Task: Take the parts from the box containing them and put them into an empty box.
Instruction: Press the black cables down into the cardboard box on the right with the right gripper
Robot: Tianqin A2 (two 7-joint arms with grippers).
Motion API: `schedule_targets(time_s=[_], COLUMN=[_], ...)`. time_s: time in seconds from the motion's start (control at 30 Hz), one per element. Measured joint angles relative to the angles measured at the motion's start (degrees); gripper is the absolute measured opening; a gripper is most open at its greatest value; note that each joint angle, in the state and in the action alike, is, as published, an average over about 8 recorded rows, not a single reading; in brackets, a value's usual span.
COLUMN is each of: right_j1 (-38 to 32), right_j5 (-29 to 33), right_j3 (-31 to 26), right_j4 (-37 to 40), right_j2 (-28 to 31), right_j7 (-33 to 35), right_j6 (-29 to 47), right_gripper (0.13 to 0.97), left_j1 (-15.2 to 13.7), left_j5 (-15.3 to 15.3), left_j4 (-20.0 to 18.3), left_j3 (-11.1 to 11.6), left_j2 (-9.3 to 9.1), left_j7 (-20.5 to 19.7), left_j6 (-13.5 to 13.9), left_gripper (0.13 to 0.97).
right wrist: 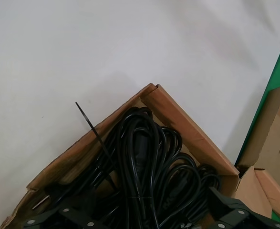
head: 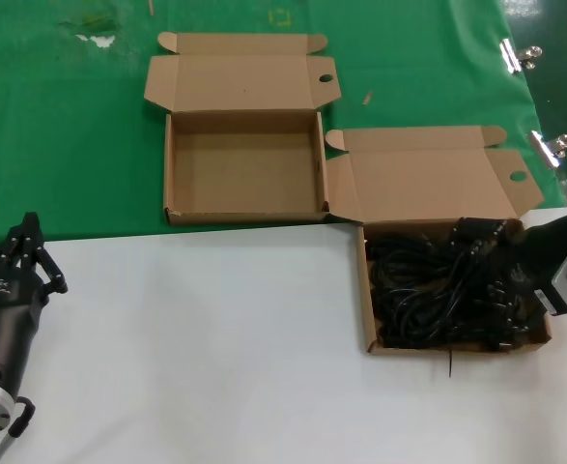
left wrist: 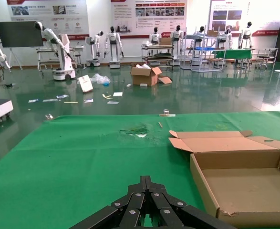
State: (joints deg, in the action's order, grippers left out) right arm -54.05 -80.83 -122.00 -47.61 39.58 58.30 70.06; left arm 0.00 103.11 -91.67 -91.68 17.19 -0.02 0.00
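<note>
Black left arm with small white logo and silver cuff, black ribbed fingers with silver screws, right gripper black with grey-white bracket

Three cameras — one high, two low

The head view looks steeply down on the tabletop; the left wrist view skims level across the empty box — shared overhead; the right wrist view presses close over the parts.

Green cloth covers the far half of the white tabletop.
</note>
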Motion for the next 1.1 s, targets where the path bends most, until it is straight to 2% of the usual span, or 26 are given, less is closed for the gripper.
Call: schedule_targets(time_s=[0.17,0.43,0.47,0.73,0.77,1.03,1.1], right_j1=[0.1,0.4,0.5,1.9,2.1,2.8,2.8], right_j5=[-0.1,-0.4,-0.4,-0.9,-1.0,-1.1,-1.1], right_j3=[0.1,0.2,0.3,0.5,0.5,0.7,0.7], right_j4=[0.1,0.2,0.1,-0.4,-0.4,-0.6,-0.6], right_j2=[-0.1,-0.4,-0.4,0.0,0.1,0.7,0.8], right_j7=[0.0,0.0,-0.1,-0.2,-0.1,0.2,0.2], right_j6=[-0.1,-0.3,-0.3,-0.3,-0.2,-0.1,-0.2], right_gripper=[0.83,0.664,0.664,0.447,0.447,0.277,0.265], left_j1=[0.0,0.0,0.0,0.0,0.0,0.0,0.0], left_j5=[0.0,0.0,0.0,0.0,0.0,0.0,0.0], left_j4=[0.0,0.0,0.0,0.0,0.0,0.0,0.0], left_j3=[0.0,0.0,0.0,0.0,0.0,0.0,0.0], left_j2=[0.0,0.0,0.0,0.0,0.0,0.0,0.0], left_j7=[0.0,0.0,0.0,0.0,0.0,0.0,0.0], left_j6=[0.0,0.0,0.0,0.0,0.0,0.0,0.0], left_gripper=[0.14,0.14,0.14,0.14,0.14,0.14,0.14])
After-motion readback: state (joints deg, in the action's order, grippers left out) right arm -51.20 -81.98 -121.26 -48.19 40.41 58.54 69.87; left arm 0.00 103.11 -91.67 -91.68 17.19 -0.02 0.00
